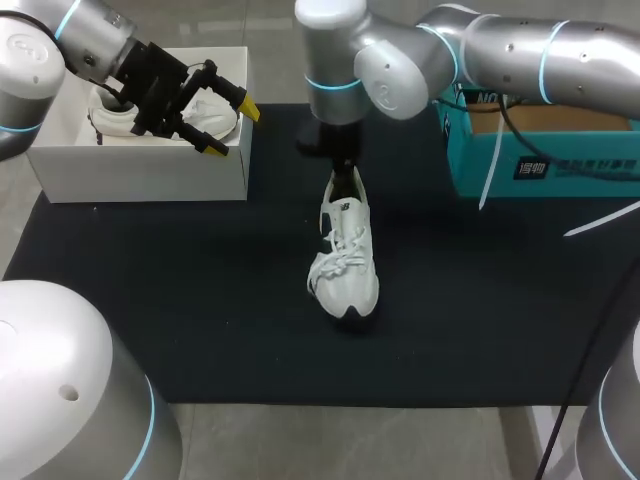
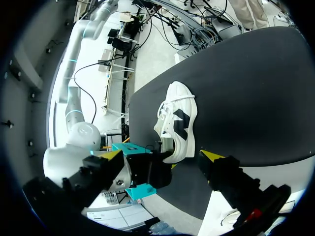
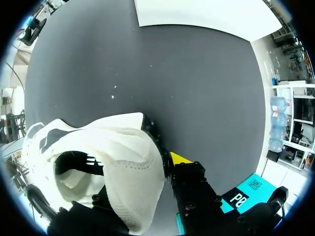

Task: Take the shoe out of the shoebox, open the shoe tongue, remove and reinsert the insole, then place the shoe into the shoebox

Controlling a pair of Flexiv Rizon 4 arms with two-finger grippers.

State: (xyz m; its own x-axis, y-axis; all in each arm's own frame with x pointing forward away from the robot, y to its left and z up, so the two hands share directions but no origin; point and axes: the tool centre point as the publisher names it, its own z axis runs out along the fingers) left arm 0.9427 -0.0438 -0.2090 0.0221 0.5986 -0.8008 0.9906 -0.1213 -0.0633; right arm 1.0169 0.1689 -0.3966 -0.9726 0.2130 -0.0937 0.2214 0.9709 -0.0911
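A white shoe (image 1: 346, 262) with dark side marks lies on the black mat (image 1: 200, 300), toe toward the front edge. My right arm reaches past the middle. Its gripper (image 1: 343, 172) sits at the heel, shut on the heel wall. In the right wrist view one yellow fingertip (image 3: 179, 158) presses the back of the heel (image 3: 133, 167); the other finger is hidden by the shoe's collar. My left gripper (image 1: 230, 129) hangs open above the white shoebox (image 1: 140, 170), fingers spread with nothing between them. To the right of that gripper (image 2: 162, 155) lies the shoe (image 2: 178, 122).
A second white shoe (image 1: 215, 112) rests inside the white shoebox at the back left. A teal box (image 1: 540, 150) stands open at the back right, partly under my right arm. White tie ends hang off that arm.
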